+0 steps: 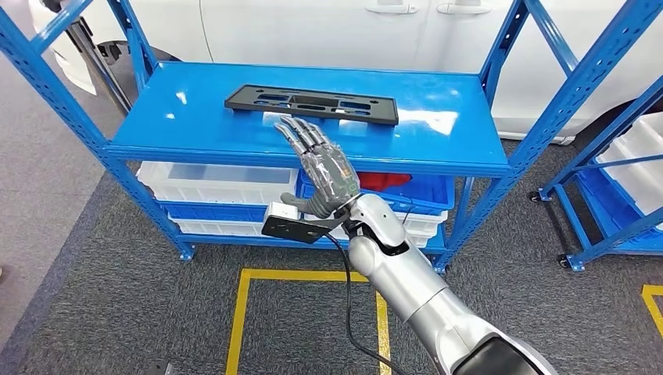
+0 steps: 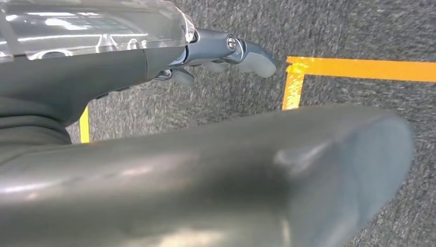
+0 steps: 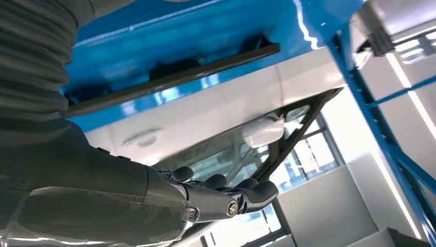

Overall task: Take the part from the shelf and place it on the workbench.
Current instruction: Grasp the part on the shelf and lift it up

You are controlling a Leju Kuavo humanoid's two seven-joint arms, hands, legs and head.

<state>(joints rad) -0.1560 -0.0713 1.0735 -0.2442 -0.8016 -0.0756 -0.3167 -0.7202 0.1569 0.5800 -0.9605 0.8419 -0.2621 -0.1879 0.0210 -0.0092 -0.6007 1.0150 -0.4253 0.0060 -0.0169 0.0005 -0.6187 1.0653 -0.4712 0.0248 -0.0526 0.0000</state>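
Lying flat on the top board of the blue shelf point(image 1: 195, 129), the black part point(image 1: 313, 104) is long and has several cut-out holes. The right hand point(image 1: 322, 168) reaches over the front edge of the shelf, just in front of the part. Its fingers point(image 1: 301, 134) are stretched out and a little apart, and they hold nothing. Whether the fingertips touch the part is hard to tell. Below the top board, white bins point(image 1: 211, 183) and a blue bin point(image 1: 426, 195) are partly hidden by the shelf edge and the arm. The left hand point(image 2: 226, 51) hangs over grey carpet point(image 2: 360, 31) with yellow tape point(image 2: 360, 69); most of it is cut off, so its state is unclear.
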